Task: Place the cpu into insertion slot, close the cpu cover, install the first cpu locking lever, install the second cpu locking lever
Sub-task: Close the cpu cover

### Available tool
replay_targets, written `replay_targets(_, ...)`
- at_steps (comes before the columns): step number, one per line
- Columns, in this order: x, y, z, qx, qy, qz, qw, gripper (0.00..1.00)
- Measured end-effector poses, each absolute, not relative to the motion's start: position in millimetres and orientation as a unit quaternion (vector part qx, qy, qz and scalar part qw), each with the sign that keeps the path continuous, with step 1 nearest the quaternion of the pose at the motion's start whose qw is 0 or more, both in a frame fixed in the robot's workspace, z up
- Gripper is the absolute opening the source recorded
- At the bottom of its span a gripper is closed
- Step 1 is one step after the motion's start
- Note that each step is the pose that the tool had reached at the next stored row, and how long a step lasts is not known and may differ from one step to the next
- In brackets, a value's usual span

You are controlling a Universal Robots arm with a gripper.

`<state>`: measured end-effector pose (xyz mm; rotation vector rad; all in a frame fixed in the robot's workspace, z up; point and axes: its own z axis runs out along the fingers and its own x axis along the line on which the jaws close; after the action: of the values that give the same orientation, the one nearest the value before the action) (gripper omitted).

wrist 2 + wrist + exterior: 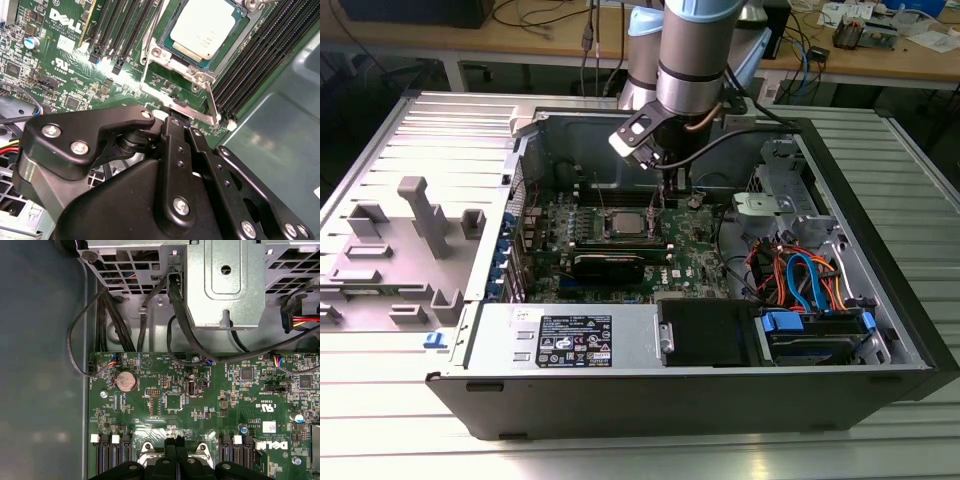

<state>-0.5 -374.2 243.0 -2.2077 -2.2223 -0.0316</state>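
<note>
Now the arm reaches down from the upper middle of the exterior view into the open computer case (720, 385), which lies on the ribbed metal tabletop (410, 420). The claw (665, 192) hangs low over the green board (210, 390), just beside the cpu (623, 224) on the exterior view's right.

In the second wrist view the cpu (207, 27) sits flat in the insertion slot (152, 80), silvery top up. The cpu cover (176, 61) stands open at the slot's edge. A thin metal lever (212, 102) runs along the slot's rim, between it and the long black memory slots (260, 50).

Both wrist views show the claw (175, 444) with its black fingers (170, 444) drawn together, only a thin line between them. The tips reach close to the slot's rim, near the lever. I cannot tell whether they pinch anything.

Grey blocks (425, 215) stand on the tabletop at the exterior view's left.
</note>
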Motion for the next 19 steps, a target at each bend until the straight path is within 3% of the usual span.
replay_targets(19,-5.9,-374.2,242.5,-0.705,-0.709,-0.01,0.004,0.11)
